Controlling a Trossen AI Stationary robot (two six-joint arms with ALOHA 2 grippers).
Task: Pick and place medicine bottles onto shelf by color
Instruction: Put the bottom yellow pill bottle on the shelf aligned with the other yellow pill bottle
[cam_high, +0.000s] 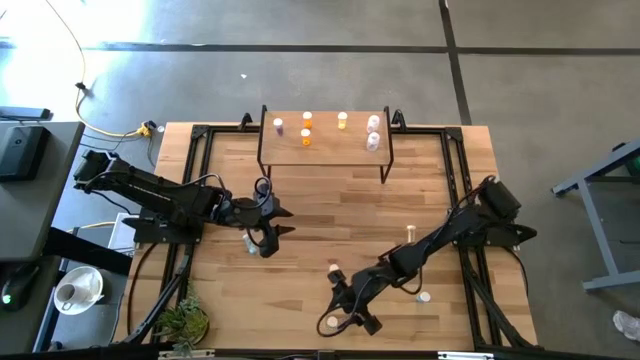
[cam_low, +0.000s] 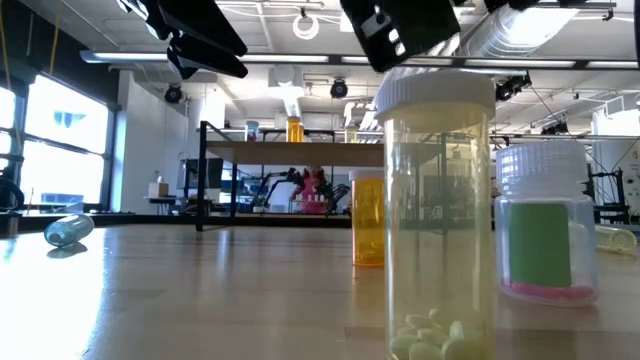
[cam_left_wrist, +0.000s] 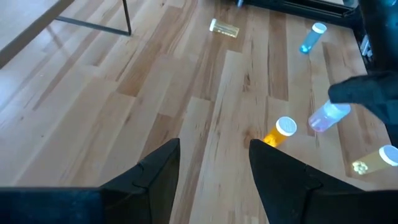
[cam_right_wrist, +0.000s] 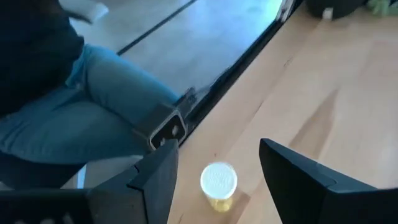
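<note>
**Right gripper lined up over a yellow bottle at the near table edge**

While six bottles already stand on the shelf (cam_high: 325, 150), we note a yellow bottle (cam_right_wrist: 218, 185) upright near the table's front edge, white cap up, lying between the spread fingers of the right gripper (cam_right_wrist: 217, 171). The jaws are wide apart and hold nothing; we judge the straddling pose is meant for a close on the bottle's sides.

On the shelf top the bottles sit in loose groups: a pale one (cam_high: 278, 125) at the left, two orange (cam_high: 306, 130), one yellow (cam_high: 342, 121), two pinkish-white (cam_high: 373, 132) at the right. That spacing suggests colour zones, so the yellow one likely belongs mid-right.

Loose on the table we see a standing bottle (cam_high: 410, 233), another (cam_high: 335, 270) just beside the right arm, and a capped one (cam_high: 424, 296) nearer the front.

The left gripper (cam_left_wrist: 214, 165) hovers over the table's left-centre, fingers parted and empty, with a bottle (cam_high: 249, 240) just beside it, possibly its next pick.

A person in jeans (cam_right_wrist: 93, 118) sits beyond the front edge.
</note>
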